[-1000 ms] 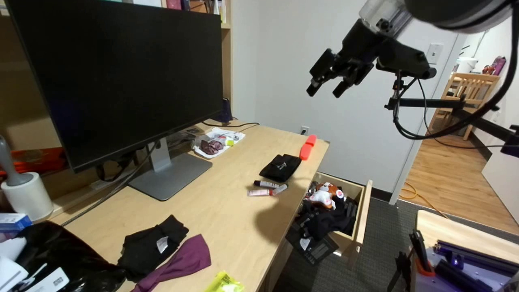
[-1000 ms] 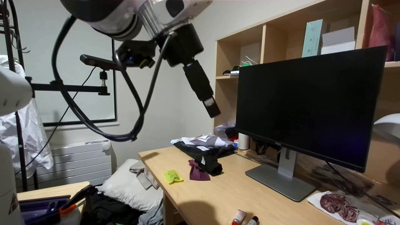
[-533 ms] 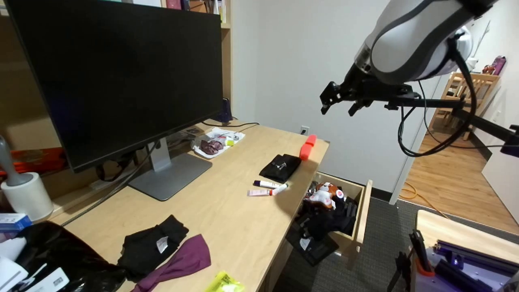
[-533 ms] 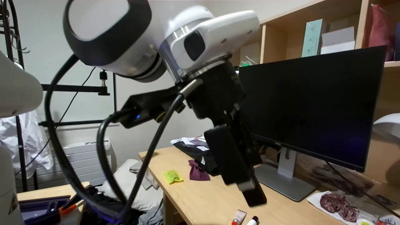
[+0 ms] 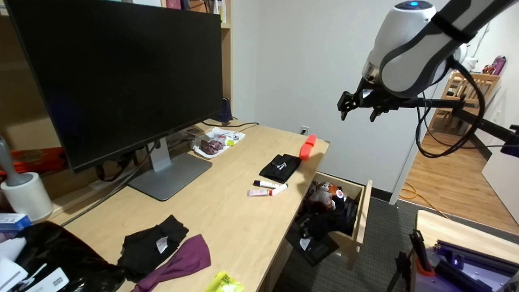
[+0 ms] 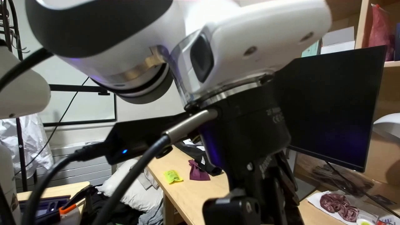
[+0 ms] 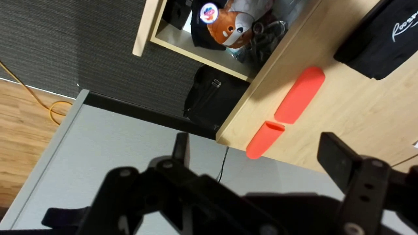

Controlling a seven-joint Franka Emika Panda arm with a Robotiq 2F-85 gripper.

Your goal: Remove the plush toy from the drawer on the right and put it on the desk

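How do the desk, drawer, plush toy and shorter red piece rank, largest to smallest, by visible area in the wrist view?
1. Desk
2. Drawer
3. Plush toy
4. Shorter red piece
First three reach the picture's edge; visible parts compared.

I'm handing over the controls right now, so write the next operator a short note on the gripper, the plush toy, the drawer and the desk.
Gripper: open, holding nothing, in the air higher than the desk.
Plush toy: in the pulled-out drawer, among dark items.
Desk: its top is higher than the drawer.
Done: drawer stands open; toy not yet gripped.
Left: grip the toy, lift it out, set it on the desk.
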